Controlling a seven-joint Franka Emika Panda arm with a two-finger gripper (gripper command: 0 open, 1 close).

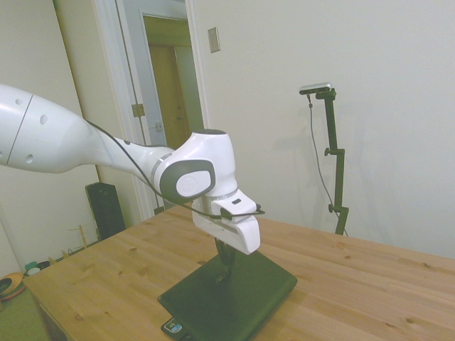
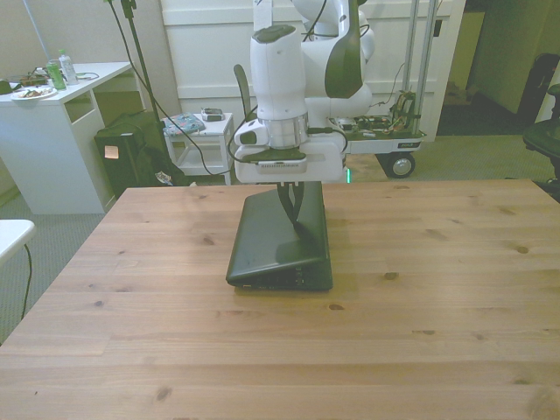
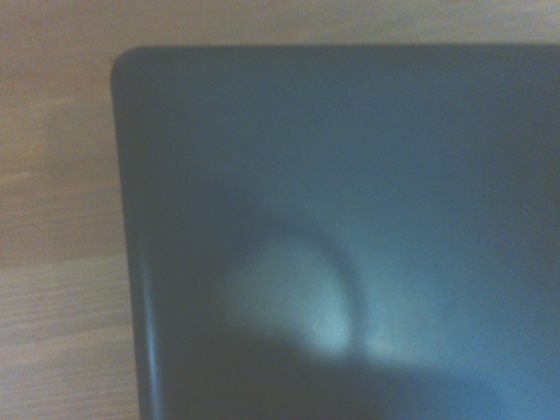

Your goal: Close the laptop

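Note:
The laptop (image 1: 245, 295) (image 2: 267, 249) lies on the wooden table (image 2: 437, 306) with its matte black lid lowered almost flat over the base. A thin strip of the base with small light stickers still shows at its front edge. My gripper (image 2: 297, 224) (image 1: 223, 273) points straight down and its fingertips rest on the lid, near the side toward the front view's right. The two dark fingers stand close together, shut, with nothing between them. The wrist view is filled by the blurred lid (image 3: 350, 175) and one rounded corner over wood.
Bare wood surrounds the laptop on the table (image 1: 370, 284). Beyond the far edge stand a white desk (image 2: 52, 114) with a can and plate, a chair (image 2: 262, 118) and a wheeled cart (image 2: 385, 131). A doorway (image 1: 167, 106) shows in the side view.

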